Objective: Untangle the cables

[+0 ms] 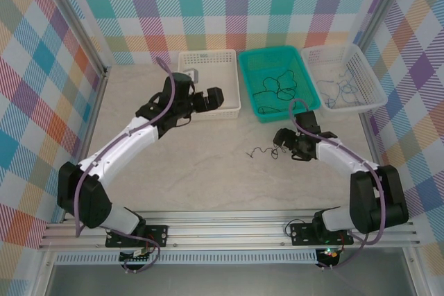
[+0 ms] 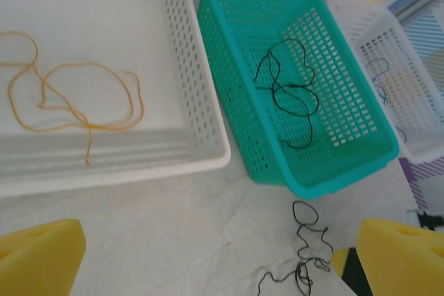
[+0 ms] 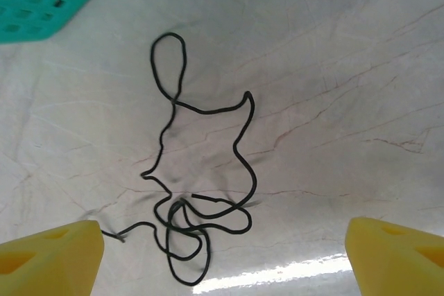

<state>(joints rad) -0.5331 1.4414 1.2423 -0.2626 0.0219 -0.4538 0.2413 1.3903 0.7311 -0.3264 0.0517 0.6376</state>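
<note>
Step in hand, as judged: the right gripper [image 3: 222, 251] is to collect the loose black cable [image 3: 186, 221] from the table [image 1: 208, 171] and carry it to the teal basket [image 1: 274, 51], where 1 black cable [image 2: 291, 98] already lies. The loose cable lies on the bare table just near of the teal basket's near rim, well apart from the left arm. It forms 1 open loop at its far end and a bunched knot of crossing strands at its near end. Recommendation: descend on the bunched end, where several strands give the pads something to bite. Close fully, since the cord is very thin and limp, then lift high enough that the trailing loop clears the rim. The right gripper's fingers stand wide apart either side of the knot, holding nothing and apparently above the table. The left gripper [image 2: 220, 258] is likewise spread wide and empty, near the left white basket [image 1: 208, 53], which holds 1 orange cable [image 2: 89, 127].
</note>
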